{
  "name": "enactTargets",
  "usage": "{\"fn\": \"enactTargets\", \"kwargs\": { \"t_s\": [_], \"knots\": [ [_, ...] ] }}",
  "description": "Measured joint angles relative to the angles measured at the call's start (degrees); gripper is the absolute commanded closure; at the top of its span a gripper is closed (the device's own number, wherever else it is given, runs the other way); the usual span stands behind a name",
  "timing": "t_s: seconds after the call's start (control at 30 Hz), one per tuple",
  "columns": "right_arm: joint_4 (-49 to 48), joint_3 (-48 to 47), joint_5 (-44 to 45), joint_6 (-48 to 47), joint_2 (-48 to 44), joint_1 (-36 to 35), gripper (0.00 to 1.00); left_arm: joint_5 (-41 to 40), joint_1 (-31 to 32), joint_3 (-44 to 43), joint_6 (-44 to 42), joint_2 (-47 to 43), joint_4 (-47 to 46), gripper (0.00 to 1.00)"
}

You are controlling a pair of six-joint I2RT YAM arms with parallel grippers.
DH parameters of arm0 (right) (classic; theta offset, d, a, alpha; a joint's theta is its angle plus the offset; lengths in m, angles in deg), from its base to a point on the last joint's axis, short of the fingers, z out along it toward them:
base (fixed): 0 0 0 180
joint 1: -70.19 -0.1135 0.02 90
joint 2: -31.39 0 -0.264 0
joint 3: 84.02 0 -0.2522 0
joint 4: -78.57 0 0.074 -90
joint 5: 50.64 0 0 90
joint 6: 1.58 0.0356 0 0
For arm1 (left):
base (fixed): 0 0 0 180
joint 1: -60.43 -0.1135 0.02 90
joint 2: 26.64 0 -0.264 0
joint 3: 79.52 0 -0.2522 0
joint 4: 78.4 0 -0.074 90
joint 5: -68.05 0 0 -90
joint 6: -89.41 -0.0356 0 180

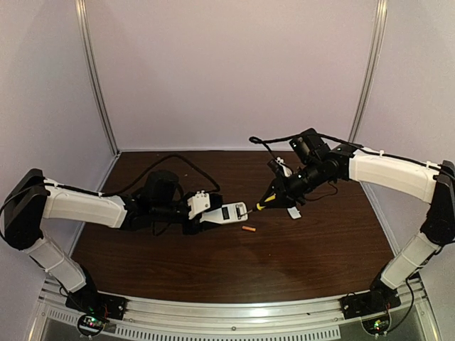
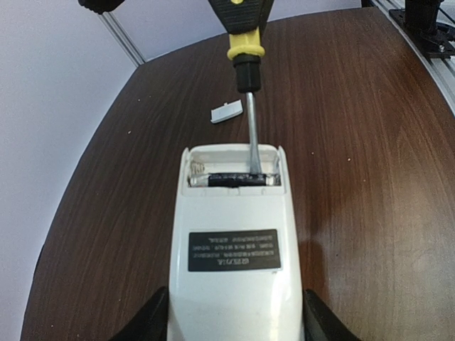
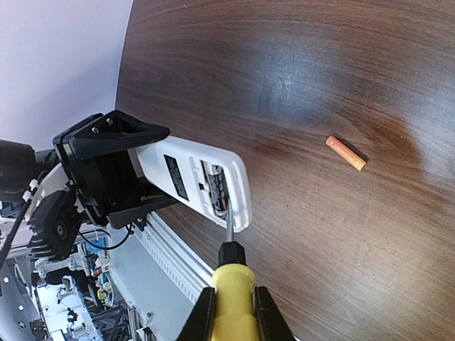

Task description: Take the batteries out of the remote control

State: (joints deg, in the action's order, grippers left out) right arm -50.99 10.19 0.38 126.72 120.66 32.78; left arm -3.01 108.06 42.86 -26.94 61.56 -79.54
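Observation:
My left gripper (image 2: 232, 312) is shut on the white remote control (image 2: 233, 241), back side up, its battery bay open. A dark battery (image 2: 233, 179) lies across the bay; it also shows in the right wrist view (image 3: 218, 188). My right gripper (image 3: 233, 307) is shut on a yellow-handled screwdriver (image 3: 231, 273), whose metal tip (image 2: 252, 153) reaches into the bay at the battery's right end. The orange battery (image 1: 248, 229) lies loose on the table, just right of the remote (image 1: 226, 212); the right wrist view shows it too (image 3: 345, 153).
The small white cover piece (image 2: 226, 112) lies on the dark wooden table (image 1: 213, 263) beyond the remote, also below my right gripper in the top view (image 1: 293, 212). A metal rail (image 1: 234, 320) runs along the near edge. Pale walls close in the back and sides.

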Motion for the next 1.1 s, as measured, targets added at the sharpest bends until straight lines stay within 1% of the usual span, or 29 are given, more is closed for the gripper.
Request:
{"fn": "enactTargets", "kwargs": {
  "t_s": [0.2, 0.47, 0.7, 1.1],
  "knots": [
    [2.3, -2.4, 2.3, -6.5, -0.4, 0.0, 1.0, 0.0, 0.0, -0.9, -0.3, 0.0, -0.1, 1.0],
    [2.6, -2.7, 6.1, -12.5, -4.6, -0.2, 1.0, 1.2, 0.0, -1.8, -0.1, 0.0, -1.7, 1.0],
    [2.4, -3.0, 7.1, -13.5, -4.9, -0.2, 1.0, 1.7, 0.0, -1.8, -0.1, 0.0, -1.6, 1.0],
    [0.5, -2.6, 7.3, -12.0, -4.9, -0.2, 1.0, 2.3, 0.0, -1.8, 0.4, 0.0, -1.6, 1.0]
  ]
}}
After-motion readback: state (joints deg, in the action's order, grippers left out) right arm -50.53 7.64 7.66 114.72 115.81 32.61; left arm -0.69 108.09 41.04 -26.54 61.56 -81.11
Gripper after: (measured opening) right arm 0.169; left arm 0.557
